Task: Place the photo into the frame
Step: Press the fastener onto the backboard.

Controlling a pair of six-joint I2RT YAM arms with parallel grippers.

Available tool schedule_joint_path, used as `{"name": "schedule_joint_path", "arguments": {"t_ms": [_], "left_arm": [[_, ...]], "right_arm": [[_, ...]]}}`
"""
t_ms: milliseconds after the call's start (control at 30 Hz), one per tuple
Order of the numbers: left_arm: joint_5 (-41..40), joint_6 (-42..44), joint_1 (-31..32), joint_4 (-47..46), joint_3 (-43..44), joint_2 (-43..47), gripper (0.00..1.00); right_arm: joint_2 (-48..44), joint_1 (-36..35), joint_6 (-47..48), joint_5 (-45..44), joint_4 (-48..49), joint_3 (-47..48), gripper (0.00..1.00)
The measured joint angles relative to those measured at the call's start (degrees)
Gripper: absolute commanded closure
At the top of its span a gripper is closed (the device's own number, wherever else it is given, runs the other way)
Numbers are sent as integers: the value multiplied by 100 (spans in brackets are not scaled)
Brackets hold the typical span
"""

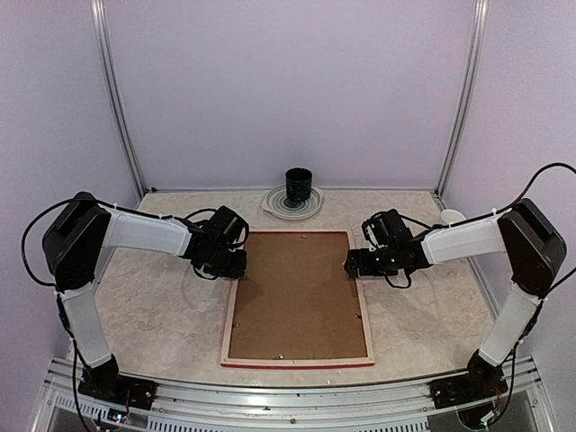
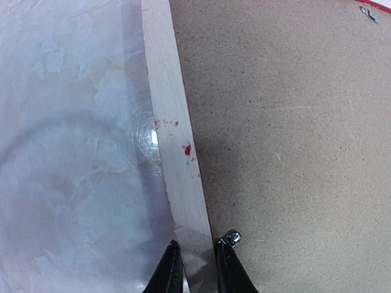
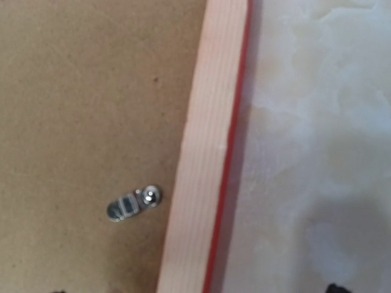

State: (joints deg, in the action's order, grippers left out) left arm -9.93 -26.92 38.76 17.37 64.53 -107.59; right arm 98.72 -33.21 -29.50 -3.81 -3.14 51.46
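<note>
The frame lies face down on the table, pale wood back up, with a red edge showing along its near side. A brown backing board fills it; the photo is hidden. My left gripper is at the frame's left rail near the far corner. Its black fingers press the rail from both sides, one by a metal clip. My right gripper hovers over the right rail, open wide, only its fingertips showing.
A dark green cup stands on a striped plate at the back, just beyond the frame. A small white round thing lies at the back right. Metal turn clips sit on the backing board. Walls close in on three sides.
</note>
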Motion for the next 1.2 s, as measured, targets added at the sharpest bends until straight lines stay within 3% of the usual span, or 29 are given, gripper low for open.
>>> {"name": "schedule_joint_path", "arguments": {"t_ms": [267,700,967,1200], "left_arm": [[-52,44,0,149,-9,55,56],[-28,192,-7,208,153,188,55],[48,302,-22,264,153,-85,63],[44,323,-46,210,164,-114,81]], "right_arm": [[17,2,2,48,2,0,11],[68,0,2,122,2,0,11],[81,0,2,129,2,0,12],[92,0,4,144,4,0,12]]}}
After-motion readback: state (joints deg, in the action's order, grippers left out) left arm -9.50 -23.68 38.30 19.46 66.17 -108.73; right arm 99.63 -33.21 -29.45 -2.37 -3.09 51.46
